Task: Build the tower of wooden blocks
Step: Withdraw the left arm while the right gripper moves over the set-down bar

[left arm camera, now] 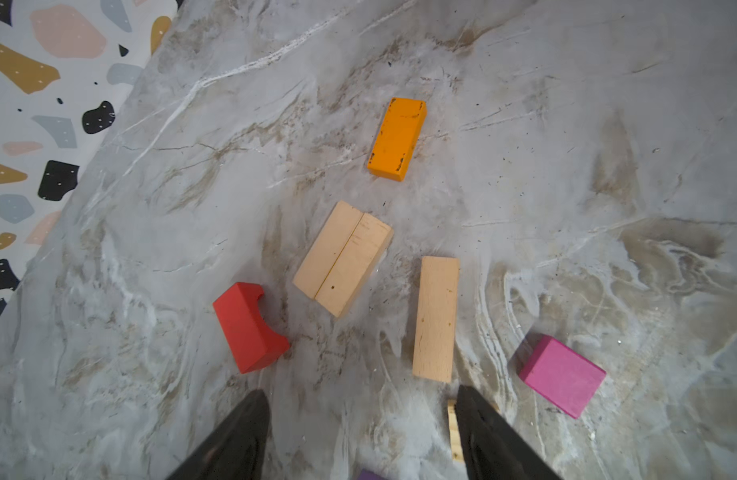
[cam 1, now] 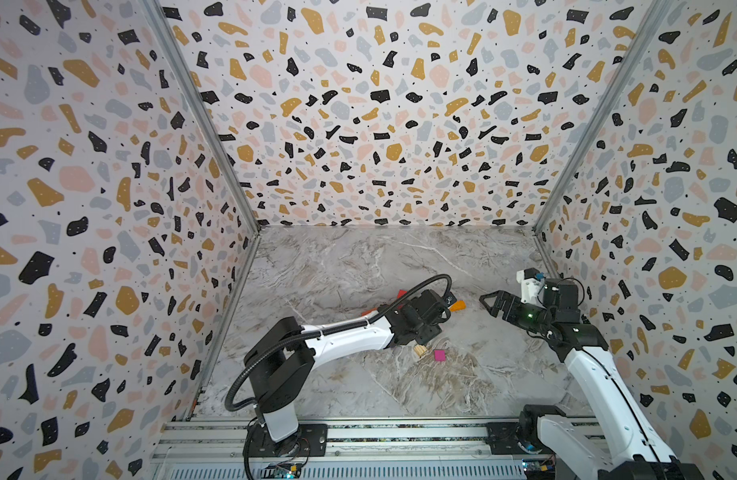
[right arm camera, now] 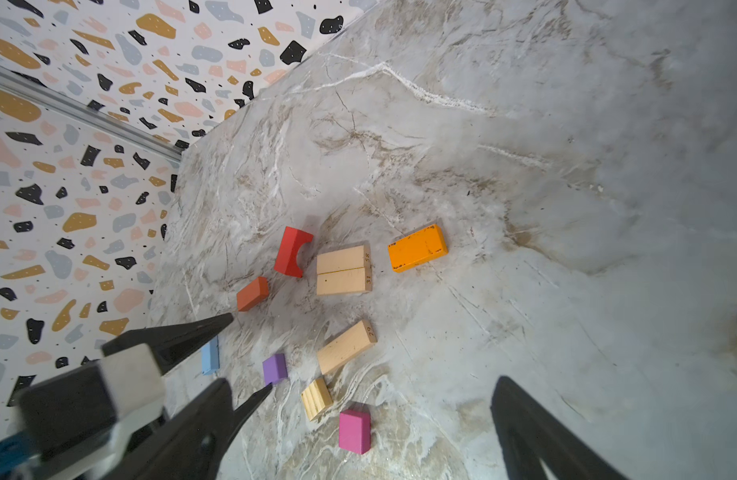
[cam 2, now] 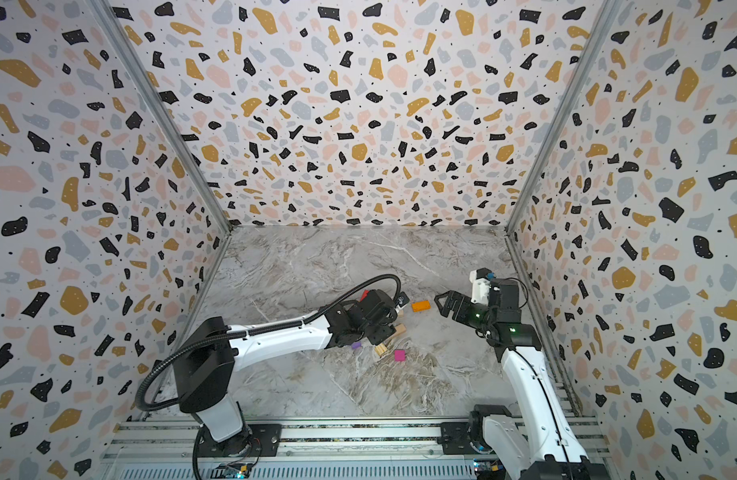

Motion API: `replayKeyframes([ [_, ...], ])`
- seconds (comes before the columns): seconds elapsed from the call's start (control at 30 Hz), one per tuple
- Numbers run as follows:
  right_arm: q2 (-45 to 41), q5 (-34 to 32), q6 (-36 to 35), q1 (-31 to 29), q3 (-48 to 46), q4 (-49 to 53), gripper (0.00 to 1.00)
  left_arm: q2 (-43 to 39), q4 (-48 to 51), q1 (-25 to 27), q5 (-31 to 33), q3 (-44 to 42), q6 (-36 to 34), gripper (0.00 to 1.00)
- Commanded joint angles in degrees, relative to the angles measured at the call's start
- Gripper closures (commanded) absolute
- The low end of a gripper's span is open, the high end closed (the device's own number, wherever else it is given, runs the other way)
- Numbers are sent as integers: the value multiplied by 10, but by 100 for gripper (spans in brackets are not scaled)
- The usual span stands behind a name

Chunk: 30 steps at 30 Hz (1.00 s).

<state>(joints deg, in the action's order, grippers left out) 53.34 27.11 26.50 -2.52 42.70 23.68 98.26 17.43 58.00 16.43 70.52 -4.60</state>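
Left claw (left arm camera: 360, 390) and right claw (right arm camera: 362, 379) both gape empty near scattered wooden blocks (left arm camera: 342, 259).

walls (cam 1: 379, 104): 3, terrazzo print | floor (cam 1: 358, 266): grey marble-look | corner profiles (cam 1: 200, 116): metal | front rail (cam 1: 379, 434): aluminium

The left arm (cam 1: 346, 332) stretches toward the centre, its left gripper (left arm camera: 362, 434) pointed down with jaws parted, while the right gripper (cam 1: 486, 306) hovers at the right, facing left, spread wide.
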Motion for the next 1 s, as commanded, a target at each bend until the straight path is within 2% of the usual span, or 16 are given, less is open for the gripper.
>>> replayKeyframes([
  [0.0, 10, -62, -2, -62, -1, -21, 1, -54, 14, -32, 0, -13, 45, 27],
  [0.17, 45, -98, -8, -131, -2, -32, 0, -122, 26, -78, -7, -30, 74, 17],
  [0.33, 90, -118, -32, -172, 13, -30, 1, -173, 38, -130, -80, -46, 86, 14],
  [0.5, 142, -142, -62, -205, 39, -10, 1, -211, 31, -184, -135, -72, 105, 6],
  [0.73, 201, -145, -91, -238, 62, -1, 1, -208, 18, -254, -268, -94, 126, 2],
  [0.97, 266, -160, -120, -281, 95, 11, 2, -192, 25, -277, -325, -92, 129, 1],
])
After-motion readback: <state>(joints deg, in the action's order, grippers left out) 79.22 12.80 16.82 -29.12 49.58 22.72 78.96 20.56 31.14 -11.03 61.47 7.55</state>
